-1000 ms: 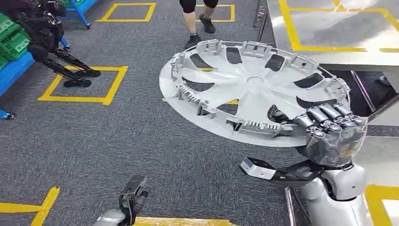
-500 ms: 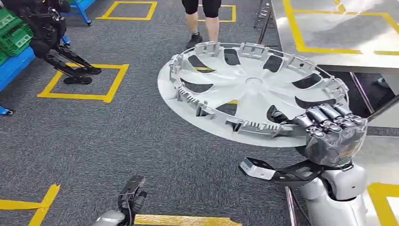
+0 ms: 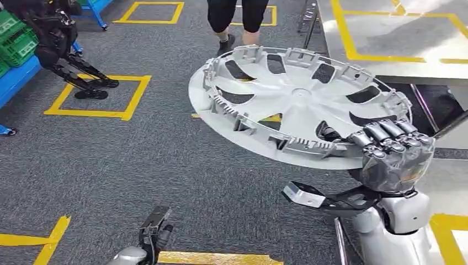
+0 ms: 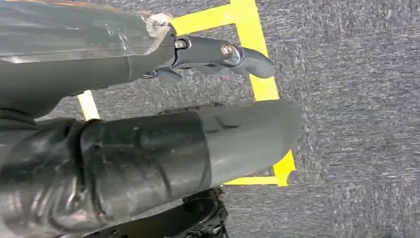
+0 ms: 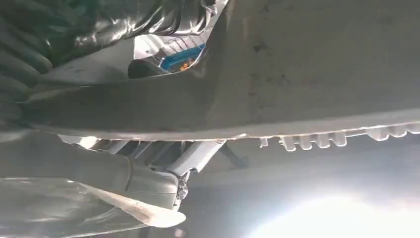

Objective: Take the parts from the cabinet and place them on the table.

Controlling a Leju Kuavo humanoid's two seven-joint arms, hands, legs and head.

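Wheel cover [image 3: 298, 105], silver-grey, spoked, inner face up with clips and ribs showing along its rim; held in the air over the dark grey carpet [image 3: 138, 160], tilted so the far edge sits higher than the near one. Right hand [image 3: 394, 152] grips it at the near right edge, fingers [image 3: 386, 132] curled over the rim from above, hand wrapped in clear film. Right wrist view: the cover's rim [image 5: 297, 74] crosses the picture, a row of small teeth along its edge, with the hand's dark ribbed cover [image 5: 74, 25] pressed against it. Left hand [image 3: 154, 232] hangs low at the near edge of the head view, above the carpet, holding nothing. Left wrist view: thick grey thumb [image 4: 173, 148] and one darker finger [image 4: 223, 52] stretched out apart from each other, carpet and yellow floor tape [image 4: 252, 59] beyond; hand released. Steel table [image 3: 397, 49] with yellow tape lines stands at the far right, its near edge just beyond the cover's far right rim; cover not on it. A person's legs [image 3: 237, 22] in dark shorts and dark shoes stand just behind the cover. Far left: a black legged robot beside green crates [image 3: 14, 41] on a blue frame [image 3: 19, 77], with a yellow tape square [image 3: 99, 99] on the floor beneath it.
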